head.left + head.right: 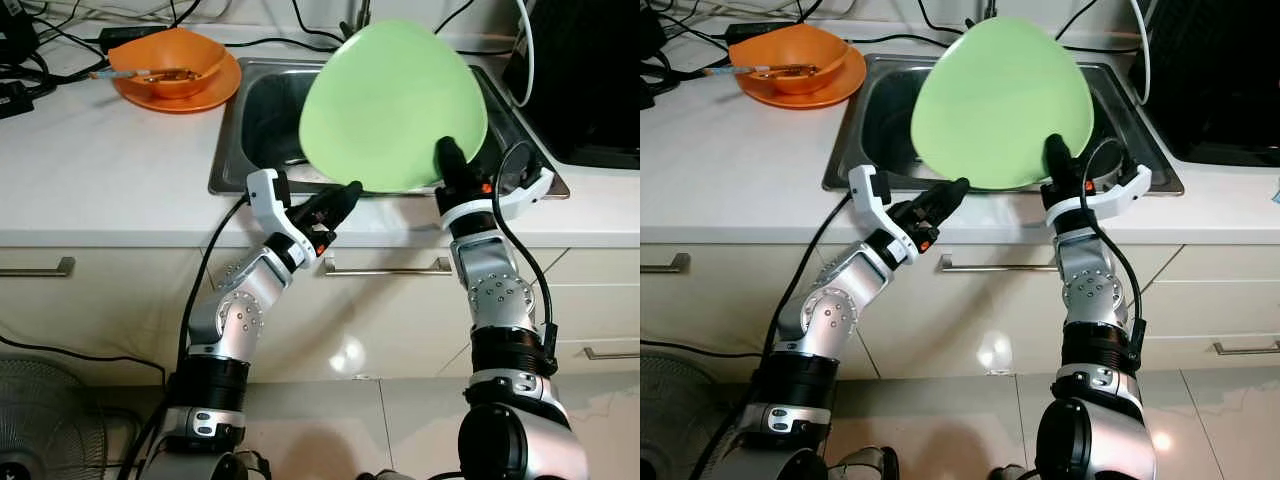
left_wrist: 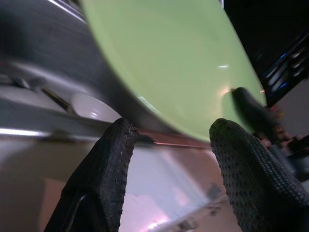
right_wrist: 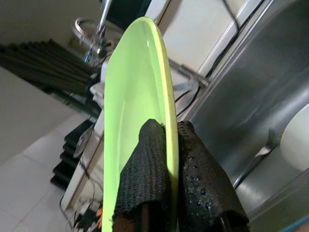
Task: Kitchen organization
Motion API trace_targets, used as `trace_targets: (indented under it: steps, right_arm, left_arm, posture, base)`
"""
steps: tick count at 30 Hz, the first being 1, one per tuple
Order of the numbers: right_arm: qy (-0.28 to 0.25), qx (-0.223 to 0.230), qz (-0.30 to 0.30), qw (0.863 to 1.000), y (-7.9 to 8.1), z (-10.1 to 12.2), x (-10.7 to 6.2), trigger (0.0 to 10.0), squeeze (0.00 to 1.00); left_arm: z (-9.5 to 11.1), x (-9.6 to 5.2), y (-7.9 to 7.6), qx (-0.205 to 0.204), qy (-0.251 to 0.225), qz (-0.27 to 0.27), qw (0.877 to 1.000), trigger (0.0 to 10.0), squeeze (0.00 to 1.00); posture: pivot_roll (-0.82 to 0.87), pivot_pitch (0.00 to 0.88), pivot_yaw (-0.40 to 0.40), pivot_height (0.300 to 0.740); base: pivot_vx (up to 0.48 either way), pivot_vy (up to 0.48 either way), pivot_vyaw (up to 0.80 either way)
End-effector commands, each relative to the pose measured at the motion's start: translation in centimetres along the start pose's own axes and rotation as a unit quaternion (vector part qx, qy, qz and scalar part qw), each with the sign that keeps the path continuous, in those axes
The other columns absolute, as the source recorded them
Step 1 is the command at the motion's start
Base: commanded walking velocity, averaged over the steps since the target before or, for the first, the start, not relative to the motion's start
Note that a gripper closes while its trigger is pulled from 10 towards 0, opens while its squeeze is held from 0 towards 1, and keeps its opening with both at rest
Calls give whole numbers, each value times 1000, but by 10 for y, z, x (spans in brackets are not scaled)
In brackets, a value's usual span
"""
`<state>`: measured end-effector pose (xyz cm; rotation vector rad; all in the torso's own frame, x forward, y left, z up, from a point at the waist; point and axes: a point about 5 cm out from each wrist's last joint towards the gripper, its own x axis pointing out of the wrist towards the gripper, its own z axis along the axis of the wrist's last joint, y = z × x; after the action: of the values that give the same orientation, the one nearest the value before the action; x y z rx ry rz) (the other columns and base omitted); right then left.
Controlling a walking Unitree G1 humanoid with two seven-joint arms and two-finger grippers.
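A white worktop spans the frame, a stainless steel sink at upper centre. Above it, a smooth, glossy pale green round plate stands tilted on edge, its rim pinched by the right pincer. The left pincer, fingers spread, hovers below its lower edge.

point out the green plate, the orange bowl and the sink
green plate (image 1: 385, 100), left eye view, middle of its face
orange bowl (image 1: 172, 55), left eye view, its inner wall
sink (image 1: 262, 120), left eye view, bare left basin wall
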<state>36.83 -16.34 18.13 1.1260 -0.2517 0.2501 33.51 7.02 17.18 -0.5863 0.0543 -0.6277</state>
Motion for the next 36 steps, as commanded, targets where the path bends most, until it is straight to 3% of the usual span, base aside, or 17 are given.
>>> trace_targets:
  steps: [1, 2, 4, 5, 7, 8, 9, 13, 14, 16, 17, 19, 24, 36]
  right_arm:
    - [-22, -5, 20, 1000, 11, 10, 8, 0, 0]
    - [-32, -20, 15, 999, 12, 14, 12, 0, 0]
    - [-36, -30, 12, 999, 12, 15, 13, 0, 0]
    - [-41, -50, 9, 998, 14, 18, 17, 0, 0]
    - [-41, -61, 8, 997, 15, 18, 20, 0, 0]
    - [-40, -74, 8, 996, 16, 18, 21, 3451, 0]
    - [-35, -102, 9, 994, 18, 17, 23, 10000, 0]
    - [-28, -142, 12, 989, 21, 16, 26, 10000, 0]
    - [-25, -169, 17, 985, 24, 14, 29, 10000, 0]
    - [-24, -181, 19, 983, 24, 13, 30, 10000, 0]
    - [-18, -218, 28, 975, 27, 11, 32, 10000, 0]
    - [-12, -250, 29, 968, 29, 8, 32, 10000, 0]
    - [-7, -290, 37, 956, 29, 3, 31, 10000, 0]
    - [-32, -286, 36, 957, 31, 9, 33, 10000, 0]
  left_arm:
    - [2, 1, -4, 28, -1, 4, 1000, 10000, 0]
    - [5, 0, 0, 75, 2, 25, 997, 10000, 0]
    - [6, -1, 2, 96, 4, 35, 995, 10000, 0]
    - [10, -3, 7, 140, 1, 62, 988, 10000, 0]
    - [13, -5, 13, 150, -6, 87, 985, 10000, 0]
    - [15, -7, 15, 157, -11, 98, 983, 10000, 0]
    - [19, -9, 18, 165, -21, 113, 980, 10000, 0]
    - [24, -13, 22, 179, -32, 129, 975, 10000, 0]
    - [25, -14, 23, 210, -40, 143, 967, 10000, 0]
    - [26, -14, 23, 218, -44, 146, 964, 10000, 0]
    - [27, -15, 24, 230, -55, 152, 960, 10000, 0]
    - [30, -15, 24, 254, -62, 168, 951, 10000, 0]
    - [32, -15, 24, 295, -70, 191, 933, 10000, 0]
    - [30, -14, 20, 319, -77, 199, 923, 10000, 0]
  posture:
    - [-26, 64, -10, 740]
    - [-28, 64, -10, 740]
    - [-27, 63, -10, 740]
    - [-26, 63, -11, 740]
    - [-26, 63, -11, 740]
    - [-26, 63, -11, 740]
    - [-21, 62, -11, 740]
    - [-17, 62, -13, 740]
    - [-15, 64, -13, 740]
    - [-15, 64, -13, 740]
    - [-18, 66, -17, 740]
    - [-16, 67, -20, 740]
    - [-17, 67, -16, 740]
    - [-18, 68, -17, 740]
  base:
    - [0, 0, 0]
    - [0, 0, 0]
    - [0, 0, 0]
    - [0, 0, 0]
    - [0, 0, 0]
    - [0, 0, 0]
    - [0, 0, 0]
    - [0, 0, 0]
    - [0, 0, 0]
    - [0, 0, 0]
    - [0, 0, 0]
    - [0, 0, 0]
    - [0, 0, 0]
    - [0, 0, 0]
